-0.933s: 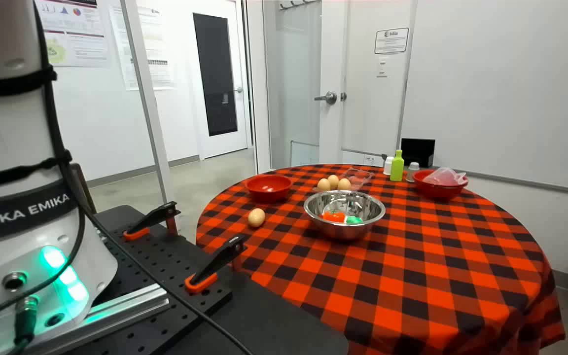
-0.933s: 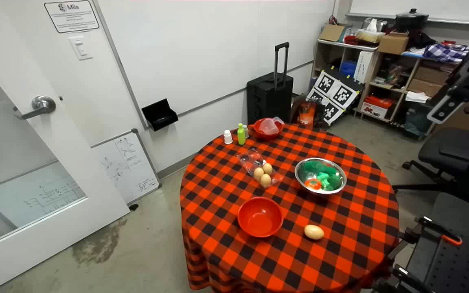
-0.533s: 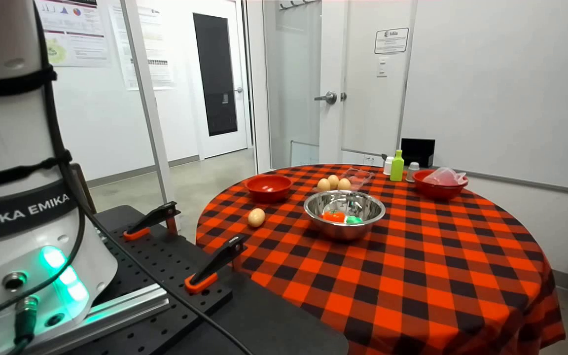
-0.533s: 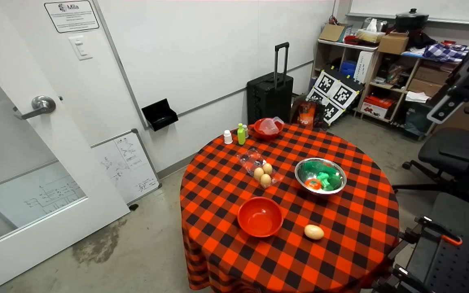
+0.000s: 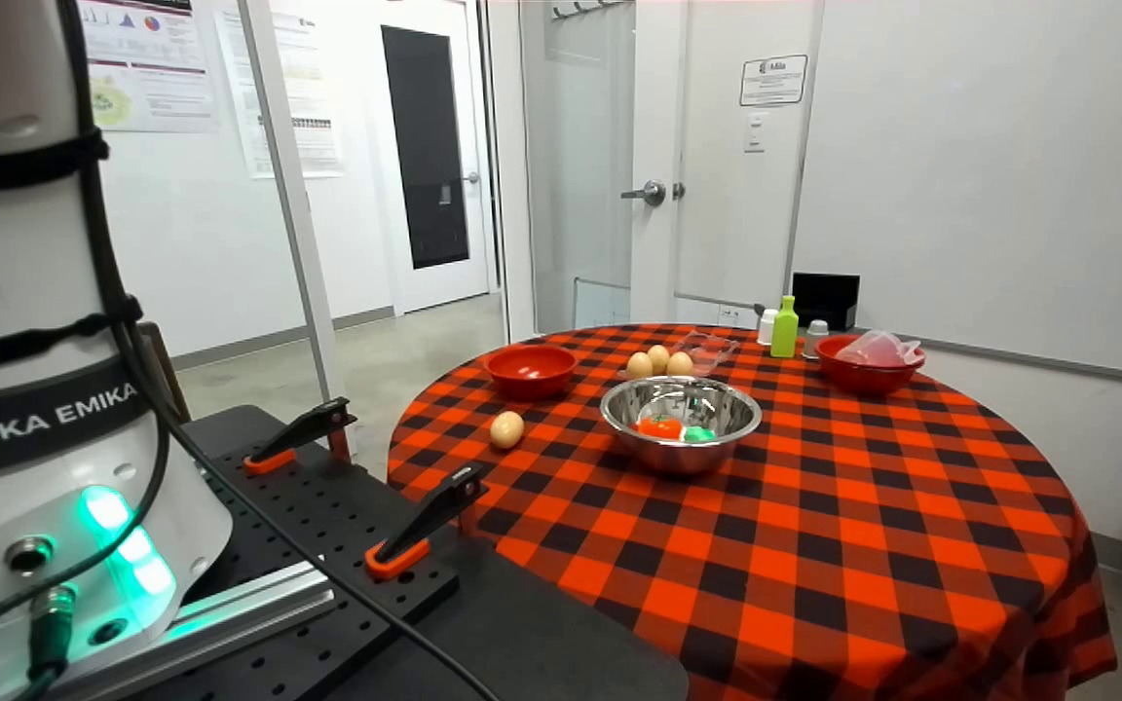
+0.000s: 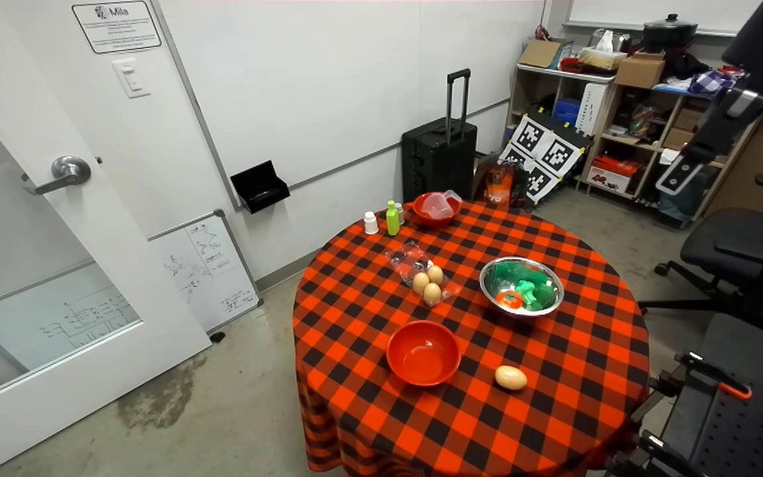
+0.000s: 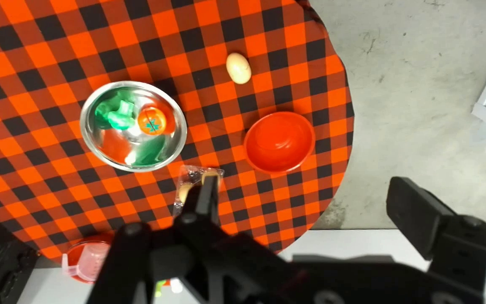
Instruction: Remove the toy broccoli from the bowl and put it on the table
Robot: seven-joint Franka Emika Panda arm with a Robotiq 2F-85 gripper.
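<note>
Light is bright and even. In the wrist view the pincer point(image 7: 304, 184) is dark and blurred; beyond it, glare spots the silver bowl point(image 7: 137, 143) and red dish point(image 7: 279, 144). Green lamps point(image 5: 135, 547) glow in an exterior view.

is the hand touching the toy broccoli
Apart: the wrist view shows the open hand with a plain gap to the metal bowl, where the toy broccoli sits.

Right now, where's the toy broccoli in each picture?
In an exterior view: toy broccoli, right of centre, lower half, partly hidden.
In an exterior view: toy broccoli, right of centre, lower half, showing more.
Wrist view: toy broccoli, left of centre, upper half.
Shared landmark: the silver bowl around it.
</note>
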